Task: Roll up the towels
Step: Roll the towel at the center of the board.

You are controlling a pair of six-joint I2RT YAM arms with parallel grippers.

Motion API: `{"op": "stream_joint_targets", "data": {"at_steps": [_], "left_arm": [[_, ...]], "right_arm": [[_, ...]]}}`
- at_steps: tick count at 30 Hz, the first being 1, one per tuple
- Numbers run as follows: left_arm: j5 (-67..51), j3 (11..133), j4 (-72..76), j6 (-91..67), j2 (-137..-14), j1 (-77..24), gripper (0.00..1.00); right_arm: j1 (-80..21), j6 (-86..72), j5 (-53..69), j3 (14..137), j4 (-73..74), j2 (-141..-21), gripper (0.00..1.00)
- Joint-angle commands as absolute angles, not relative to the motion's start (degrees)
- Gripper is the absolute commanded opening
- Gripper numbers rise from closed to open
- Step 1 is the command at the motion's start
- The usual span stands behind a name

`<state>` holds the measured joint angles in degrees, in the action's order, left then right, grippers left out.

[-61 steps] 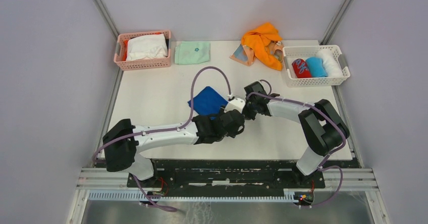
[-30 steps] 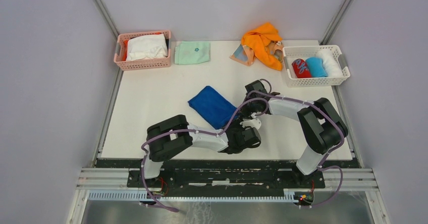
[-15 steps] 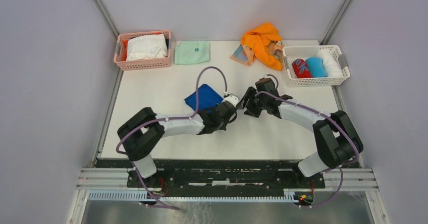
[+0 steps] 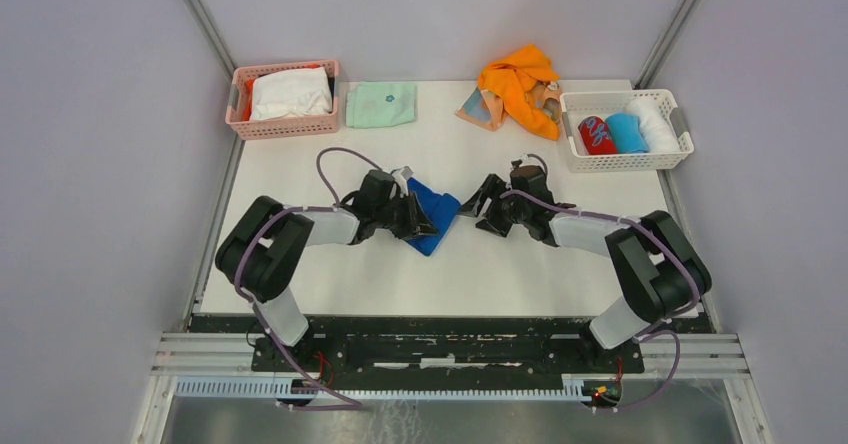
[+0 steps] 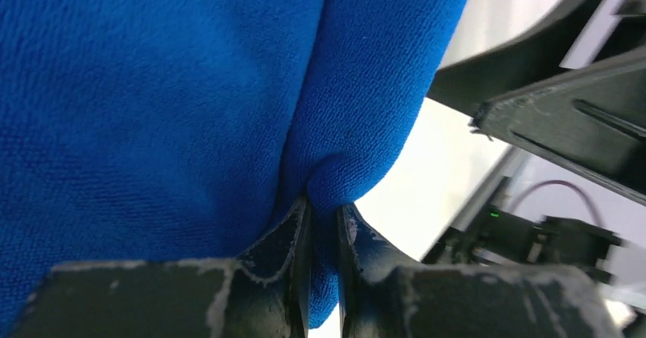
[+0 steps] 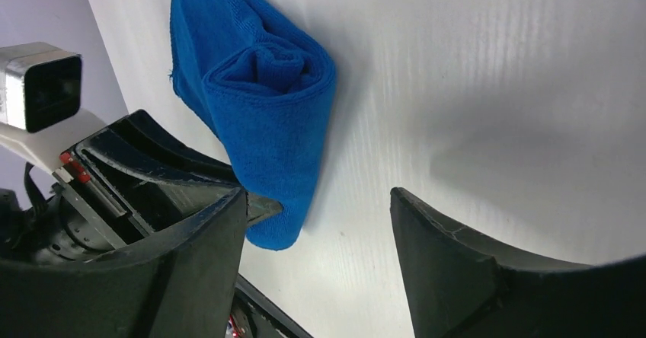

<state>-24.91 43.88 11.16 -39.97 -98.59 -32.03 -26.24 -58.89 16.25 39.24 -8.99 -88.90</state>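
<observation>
The blue towel [image 4: 433, 220] lies loosely rolled mid-table, its coiled end open toward the right wrist camera [image 6: 259, 102]. My left gripper [image 4: 414, 218] reaches in from the left and is shut on a fold of the blue towel [image 5: 228, 87]; the cloth is pinched between its fingertips [image 5: 324, 215]. My right gripper [image 4: 481, 210] stands open just right of the towel, its fingers [image 6: 457, 254] spread over bare table with nothing between them [image 6: 320, 195]. The orange towel [image 4: 520, 82] lies crumpled at the back, on top of the peach dotted towel [image 4: 477, 110].
A folded mint-green cloth [image 4: 381, 104] and a pink basket [image 4: 240, 104] holding white cloth sit at the back left. A white basket [image 4: 672, 142] at the back right holds three rolled cloths. The white table [image 4: 520, 274] ends at grey walls.
My left arm has come down and shut on the blue towel, which is now bunched smaller. The right gripper has opened.
</observation>
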Motion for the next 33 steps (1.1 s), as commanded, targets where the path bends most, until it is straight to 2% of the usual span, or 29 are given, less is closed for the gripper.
{"op": "stream_joint_targets", "data": {"at_steps": [1,11,16,21,24,30,33], "left_arm": [[-35.6,37.4,17.5,-53.1,-102.1,-29.1,0.13],[-36.3,33.5,21.9,-57.5,-104.1,-26.5,0.15],[-35.7,33.3,21.2,-57.7,-104.6,-26.1,0.15],[-34.6,33.3,19.0,-56.3,-104.0,-26.1,0.17],[-33.2,33.2,16.5,-54.9,-102.0,-26.2,0.20],[-27.6,33.4,6.1,-50.3,-93.1,-27.0,0.39],[-21.9,34.2,-0.7,-47.5,-86.8,-28.9,0.47]], "right_arm": [[-27.2,-61.2,20.4,39.6,-22.2,-93.4,0.77],[-29.3,-62.5,23.2,44.4,-28.6,-104.6,0.78],[-30.0,-63.3,23.8,45.2,-28.9,-108.5,0.72],[-30.5,-59.6,18.2,47.6,-16.3,-107.9,0.66],[-30.9,-58.1,13.2,49.6,-8.3,-107.7,0.57],[-33.2,-56.2,3.3,57.3,11.2,-107.4,0.35],[-34.6,-56.0,-2.0,61.9,22.1,-106.9,0.30]]}}
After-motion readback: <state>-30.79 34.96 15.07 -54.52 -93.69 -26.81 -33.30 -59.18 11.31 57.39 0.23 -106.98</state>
